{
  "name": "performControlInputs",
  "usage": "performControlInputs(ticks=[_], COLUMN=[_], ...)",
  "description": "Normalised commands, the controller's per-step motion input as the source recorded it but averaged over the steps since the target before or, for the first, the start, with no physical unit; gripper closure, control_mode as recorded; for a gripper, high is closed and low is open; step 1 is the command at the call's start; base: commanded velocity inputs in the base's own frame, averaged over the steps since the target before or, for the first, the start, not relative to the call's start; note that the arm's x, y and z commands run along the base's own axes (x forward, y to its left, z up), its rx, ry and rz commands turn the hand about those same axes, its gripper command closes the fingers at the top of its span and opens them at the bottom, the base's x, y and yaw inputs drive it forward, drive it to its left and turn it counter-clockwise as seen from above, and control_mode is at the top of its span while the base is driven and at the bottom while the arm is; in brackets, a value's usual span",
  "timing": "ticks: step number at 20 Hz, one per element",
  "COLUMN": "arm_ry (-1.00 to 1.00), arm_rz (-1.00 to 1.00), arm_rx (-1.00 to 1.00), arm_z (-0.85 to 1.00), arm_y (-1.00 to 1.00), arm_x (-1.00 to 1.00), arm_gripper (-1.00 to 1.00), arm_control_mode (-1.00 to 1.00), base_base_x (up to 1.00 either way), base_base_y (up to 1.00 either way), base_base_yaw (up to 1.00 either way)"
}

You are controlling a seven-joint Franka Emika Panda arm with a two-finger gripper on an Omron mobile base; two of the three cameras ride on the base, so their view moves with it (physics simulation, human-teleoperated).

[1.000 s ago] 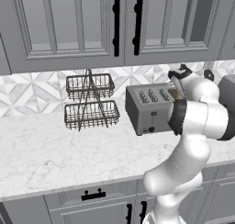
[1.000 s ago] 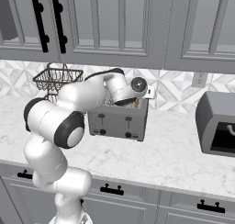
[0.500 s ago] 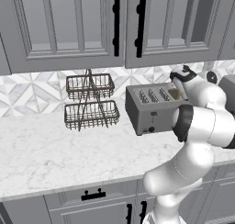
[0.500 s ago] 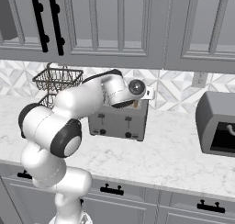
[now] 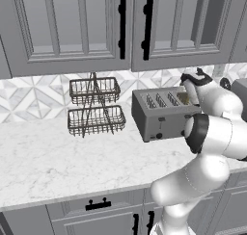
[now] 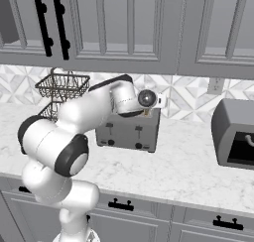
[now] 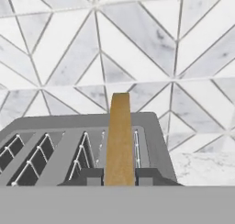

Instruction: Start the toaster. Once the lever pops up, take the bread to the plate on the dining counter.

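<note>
- The bread [image 7: 120,140], a golden-brown slice of toast seen edge-on, stands upright in the outermost slot at one end of the boxy grey metal four-slot toaster [image 5: 161,114], with its top rising above the slot's rim.
- In the left base view the same slice shows as a small golden patch in the slot nearest the arm's wrist, at the toaster's right end.
- The toaster sits on the white grey-veined marble worktop [image 5: 43,157], close to the backsplash of pale triangular patterned tiles [image 7: 69,44]; its front shows small levers and dark round knobs low down.
- The two-finger gripper [image 7: 119,176] is at the bread: its dark finger tips [image 7: 91,176] stand one on each side of the slice's lower part, tight against it in the hand view. The jaws are narrow, about the slice's thickness apart; whether they actually squeeze it, I cannot tell.
- The white arm [image 6: 74,132] reaches over the toaster's top from the front.
- A dark two-tier wire basket rack [image 5: 94,109] stands on the worktop to the toaster's left, apart from it.
- A grey boxy appliance with a dark opening [image 6: 235,134] sits on the worktop further right.
- Grey panelled wall cabinets with black handles [image 5: 120,27] hang above.
</note>
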Motion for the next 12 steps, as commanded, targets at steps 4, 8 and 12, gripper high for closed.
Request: performControlInputs(ticks=[4,8,12], arm_ry=[-0.13,-0.1,-0.03], arm_rz=[0.0,0.0,0.0], arm_rx=[0.0,0.0,0.0], arm_z=[0.12,0.24,0.46], arm_y=[0.0,0.0,0.0], arm_x=[-0.25,-0.38,-0.42], arm_gripper=[1.0,1.0,1.0], arm_control_mode=[-1.0,-1.0,-1.0], base_base_x=[0.0,0.0,0.0], base_base_y=[0.0,0.0,0.0], base_base_yaw=[0.0,0.0,0.0])
